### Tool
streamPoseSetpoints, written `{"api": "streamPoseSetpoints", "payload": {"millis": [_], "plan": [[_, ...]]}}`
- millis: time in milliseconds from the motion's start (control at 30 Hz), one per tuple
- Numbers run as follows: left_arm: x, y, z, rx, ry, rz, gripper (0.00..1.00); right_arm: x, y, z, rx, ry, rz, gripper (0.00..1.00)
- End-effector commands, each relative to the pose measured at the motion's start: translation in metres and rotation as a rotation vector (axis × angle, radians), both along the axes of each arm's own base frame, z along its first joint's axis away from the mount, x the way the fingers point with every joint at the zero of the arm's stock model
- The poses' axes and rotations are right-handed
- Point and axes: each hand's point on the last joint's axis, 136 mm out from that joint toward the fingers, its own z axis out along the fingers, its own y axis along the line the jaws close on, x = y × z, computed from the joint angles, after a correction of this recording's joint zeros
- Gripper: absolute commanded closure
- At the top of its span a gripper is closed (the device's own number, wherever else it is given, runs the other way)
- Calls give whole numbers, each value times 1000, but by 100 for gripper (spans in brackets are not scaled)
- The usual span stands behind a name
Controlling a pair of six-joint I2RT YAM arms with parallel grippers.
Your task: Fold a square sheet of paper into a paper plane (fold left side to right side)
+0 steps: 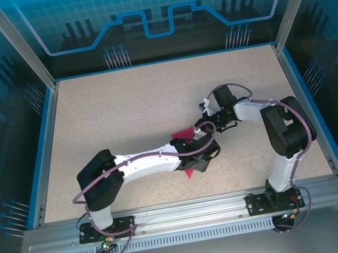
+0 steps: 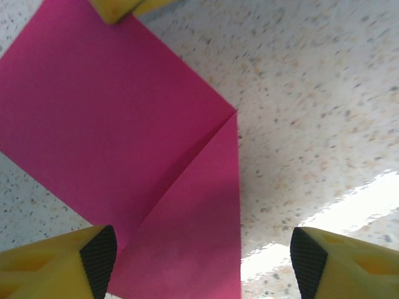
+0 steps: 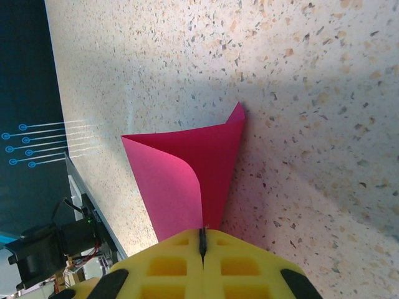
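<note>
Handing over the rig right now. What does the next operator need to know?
Left hand: open, low over the paper, gripping nothing.
Right hand: shut on a corner of the paper, with that part lifted and curling.
Paper: mid-table, one diagonal fold edge showing.
Done: at least one fold.
Left: flatten the lifted part and make the remaining folds; it is not a plane yet.

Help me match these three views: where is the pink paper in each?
Top external: pink paper looks small, just right of centre.
Left wrist: pink paper covers the left half, with a diagonal crease.
Right wrist: pink paper sits at centre, one flap curling up.
Shared landmark: the speckled tabletop beneath it.
</note>
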Motion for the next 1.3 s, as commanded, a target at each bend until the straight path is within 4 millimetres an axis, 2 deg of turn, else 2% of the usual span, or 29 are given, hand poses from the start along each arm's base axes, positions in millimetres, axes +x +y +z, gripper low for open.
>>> {"api": "streamPoseSetpoints", "payload": {"millis": [0,200,933,1267], "plan": [[2,14,-2,94,-32,44,25,1,6,9,-3,-3,3,100],[1,12,-10,131,-41,38,33,1,8,7,-2,2,3,100],[-4,15,-34,165,-18,34,75,0,7,-2,-21,19,4,100],[-1,16,-36,103,10,48,91,3,8,5,-17,-7,8,98]]}}
